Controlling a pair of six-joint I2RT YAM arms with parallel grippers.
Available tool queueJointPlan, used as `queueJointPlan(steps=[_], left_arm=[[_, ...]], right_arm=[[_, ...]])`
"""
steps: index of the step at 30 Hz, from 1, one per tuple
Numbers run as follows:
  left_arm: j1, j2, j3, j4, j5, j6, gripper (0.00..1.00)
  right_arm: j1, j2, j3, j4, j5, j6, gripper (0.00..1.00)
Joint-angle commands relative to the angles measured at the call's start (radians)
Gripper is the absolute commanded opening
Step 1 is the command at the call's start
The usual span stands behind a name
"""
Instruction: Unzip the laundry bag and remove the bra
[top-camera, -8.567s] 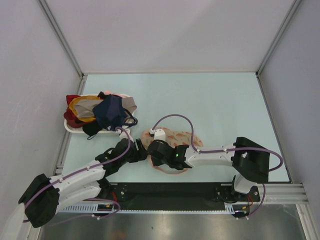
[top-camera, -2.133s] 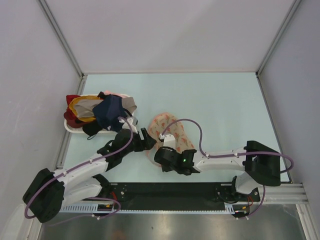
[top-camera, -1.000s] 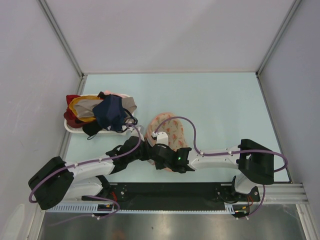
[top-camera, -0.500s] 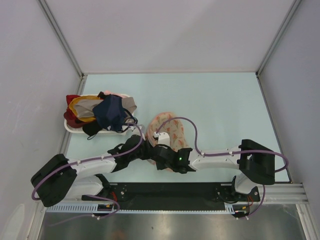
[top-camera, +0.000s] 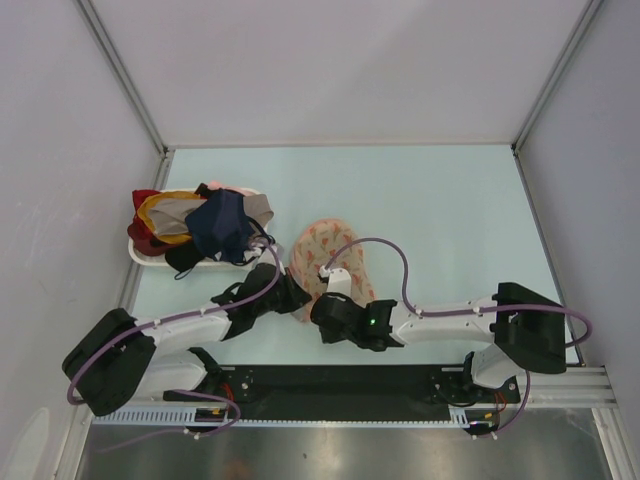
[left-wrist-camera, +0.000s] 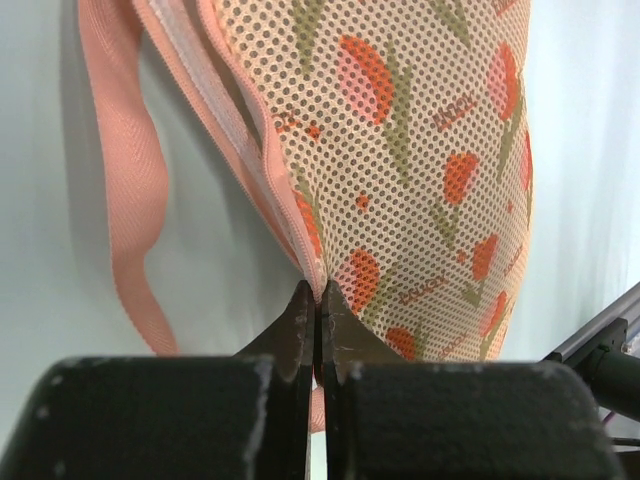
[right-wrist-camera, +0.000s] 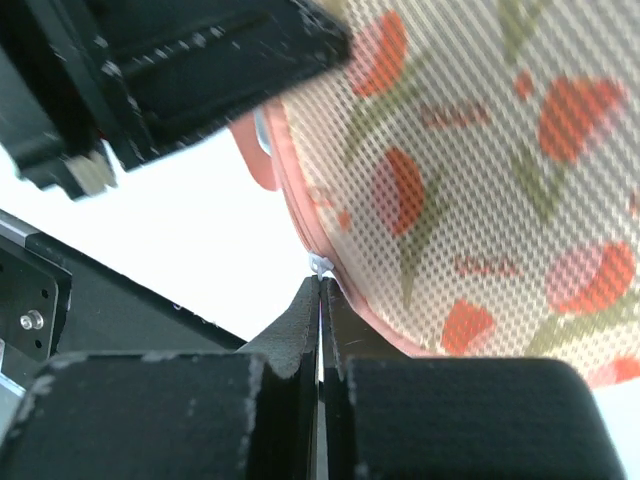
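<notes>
Two grippers are closed at the lower end of the laundry bag (top-camera: 330, 248), which is laid on the table (top-camera: 450, 210) just left of centre in the top view, to the right of the heap of garments (top-camera: 200, 225). Its long axis is run nearly up and down that frame. The left gripper (left-wrist-camera: 317, 300) is pressed shut on the pink zip rim (left-wrist-camera: 262, 170). The right gripper (right-wrist-camera: 320, 287) is pinched on the rim at a small white piece (right-wrist-camera: 320, 265). Small red lettering (left-wrist-camera: 455, 112) is printed on the mesh but cannot be read.

Flat beige-pink mesh laundry bag (top-camera: 335, 250), red-orange motifs, pink edging. Lies just ahead of both claws, zip rim pinched by left claw (left-wrist-camera: 318, 300), pink edge by right claw (right-wrist-camera: 320, 285).
</notes>
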Motion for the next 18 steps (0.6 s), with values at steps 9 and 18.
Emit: queueJointPlan(steps=[9,18], left_arm=[[0.063,0.029,0.054,0.009,-0.028,0.072,0.00],[0.070,0.052,0.071,0.012,-0.024,0.092,0.00]], right_arm=[[0.009,-0.088,-0.070,-0.086,0.037,0.075,0.00],[0.010,-0.106,-0.093,-0.095,0.044,0.095,0.00]])
